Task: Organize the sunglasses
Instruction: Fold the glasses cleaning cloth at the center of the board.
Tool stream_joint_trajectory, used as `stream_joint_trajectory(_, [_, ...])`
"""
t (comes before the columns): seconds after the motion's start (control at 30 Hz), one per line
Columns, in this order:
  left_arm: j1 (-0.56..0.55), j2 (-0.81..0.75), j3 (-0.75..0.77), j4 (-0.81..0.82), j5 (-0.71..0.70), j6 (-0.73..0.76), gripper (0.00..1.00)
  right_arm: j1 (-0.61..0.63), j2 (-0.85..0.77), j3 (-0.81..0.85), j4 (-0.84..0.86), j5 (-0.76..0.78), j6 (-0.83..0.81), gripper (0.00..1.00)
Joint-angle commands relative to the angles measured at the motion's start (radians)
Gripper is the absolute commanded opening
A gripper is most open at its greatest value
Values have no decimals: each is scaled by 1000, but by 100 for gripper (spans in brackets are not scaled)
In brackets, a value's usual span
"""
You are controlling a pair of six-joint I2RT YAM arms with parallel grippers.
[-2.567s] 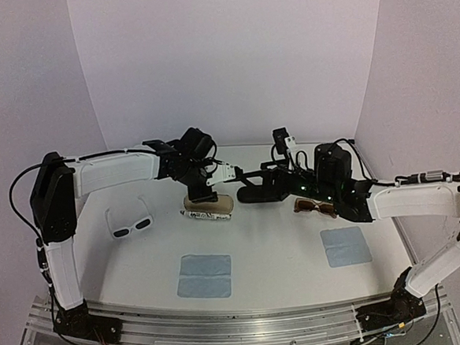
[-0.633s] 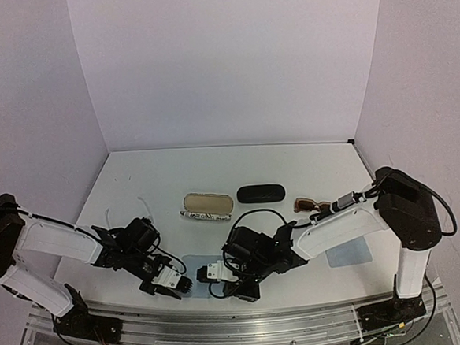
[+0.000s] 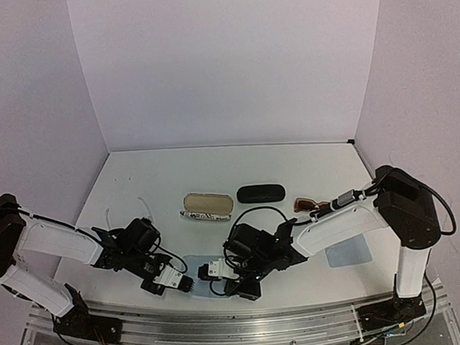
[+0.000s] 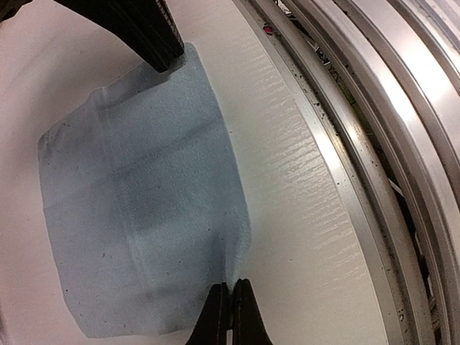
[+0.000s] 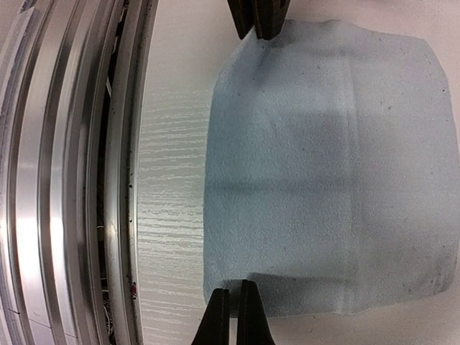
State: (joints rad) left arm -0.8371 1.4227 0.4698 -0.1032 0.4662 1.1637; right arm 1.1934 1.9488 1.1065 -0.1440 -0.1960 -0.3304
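The brown sunglasses (image 3: 310,206) lie at the right, partly behind my right arm. Of the white sunglasses (image 3: 144,204) only the thin temples show past my left arm. Both grippers are low at the near edge, on one pale blue cloth (image 3: 195,263). My left gripper (image 4: 231,284) (image 3: 184,285) is shut on its near left corner, where the cloth (image 4: 144,201) puckers into the tips. At the near right corner my right gripper (image 5: 235,286) (image 3: 240,289) is shut on the slightly lifted edge of the cloth (image 5: 316,165).
An open case with a tan lining (image 3: 207,203) and a shut black case (image 3: 261,193) sit mid-table. A second blue cloth (image 3: 348,251) lies at the right, partly under my right arm. The metal rail (image 4: 374,187) (image 5: 108,180) runs just beside the cloth.
Both arms came from the cases at the back down to the near cloth. In the last half second the left jaws closed on the cloth's corner; the right arm shifted only slightly.
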Motion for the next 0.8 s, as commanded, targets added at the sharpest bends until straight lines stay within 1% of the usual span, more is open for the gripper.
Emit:
stream_joint_trajectory(0.0, [-1,-4,31,-53,-20,-90,0,-1,-14,18,-20,-24,-50,0])
stream_joint_trajectory(0.2, [0,-2,86,-112,47,-242,0,1,10,24,-13,-18,-65,1])
stream_joint_trajectory(0.3, [0,-8,106,-138,77,-286,0,2,12,22,-12,-24,-55,2])
stream_joint_trajectory(0.5, [0,-3,110,-133,104,-328,0,3,-9,12,1,-44,-55,16])
stream_joint_trajectory(0.63, [3,5,127,-125,111,-382,0,12,-10,3,37,-31,-36,19])
stream_joint_trajectory(0.77, [37,8,161,-165,176,-434,0,12,-11,-21,65,-1,-22,22])
